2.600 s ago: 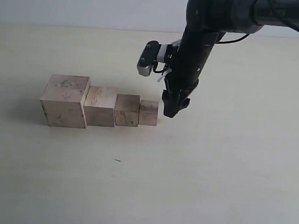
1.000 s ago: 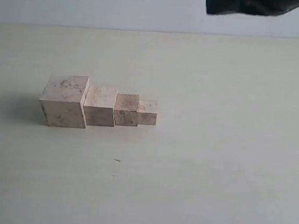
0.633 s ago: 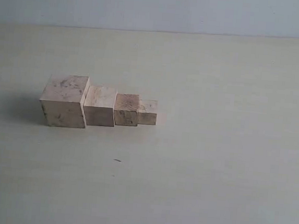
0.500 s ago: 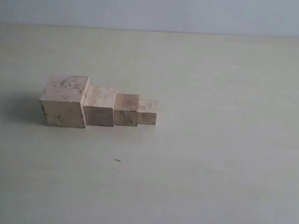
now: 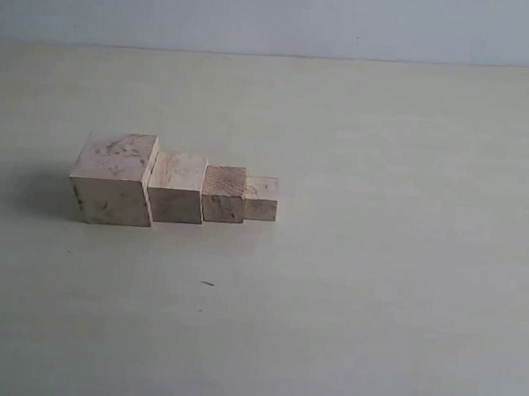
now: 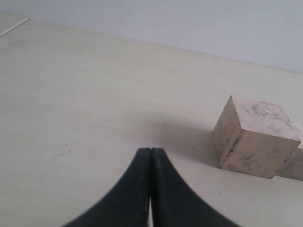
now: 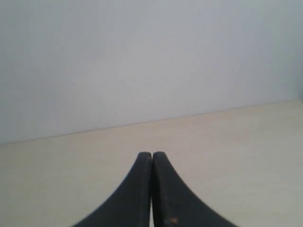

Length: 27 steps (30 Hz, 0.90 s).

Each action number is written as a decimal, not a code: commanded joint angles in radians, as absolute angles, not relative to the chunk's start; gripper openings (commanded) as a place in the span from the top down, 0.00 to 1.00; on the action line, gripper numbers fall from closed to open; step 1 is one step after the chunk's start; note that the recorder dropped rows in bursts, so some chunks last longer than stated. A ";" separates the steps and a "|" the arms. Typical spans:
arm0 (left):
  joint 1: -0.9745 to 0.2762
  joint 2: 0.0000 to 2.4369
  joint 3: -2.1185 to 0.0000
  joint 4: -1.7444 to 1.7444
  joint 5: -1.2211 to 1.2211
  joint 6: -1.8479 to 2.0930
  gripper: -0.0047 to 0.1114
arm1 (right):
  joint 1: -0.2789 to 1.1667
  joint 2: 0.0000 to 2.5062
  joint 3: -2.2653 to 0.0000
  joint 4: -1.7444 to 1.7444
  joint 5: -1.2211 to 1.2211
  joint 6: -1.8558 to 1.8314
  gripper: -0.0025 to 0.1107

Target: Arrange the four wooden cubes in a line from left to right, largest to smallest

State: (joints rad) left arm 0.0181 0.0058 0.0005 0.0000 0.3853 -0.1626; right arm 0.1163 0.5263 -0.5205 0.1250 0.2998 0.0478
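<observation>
Four pale wooden cubes stand touching in one row on the table. The largest cube, marked with dark smudges, is at the left end. To its right come the second cube, the third cube and the smallest cube. Neither arm shows in the exterior view. The left wrist view shows the largest cube off to one side, with my left gripper shut on nothing and apart from it. My right gripper is shut too, over bare table with no cube in its view.
The pale table stretches around the row, with a light wall behind it. A tiny dark speck lies in front of the cubes. A thin white line crosses the table's far corner in the left wrist view.
The right arm, which stood just right of the smallest cube, has lifted away and left the exterior view. The four cubes have stayed where they were.
</observation>
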 commanded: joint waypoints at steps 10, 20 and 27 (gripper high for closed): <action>0.013 0.000 0.000 -0.007 0.372 -0.160 0.96 | -0.046 0.145 -0.146 0.064 0.090 0.014 0.98; 0.013 0.000 0.000 -0.007 0.372 -0.160 0.96 | -0.046 0.025 -0.055 0.067 0.232 0.000 0.98; 0.013 0.000 0.000 -0.007 0.372 -0.160 0.96 | -0.046 0.025 0.000 0.072 0.238 0.000 0.98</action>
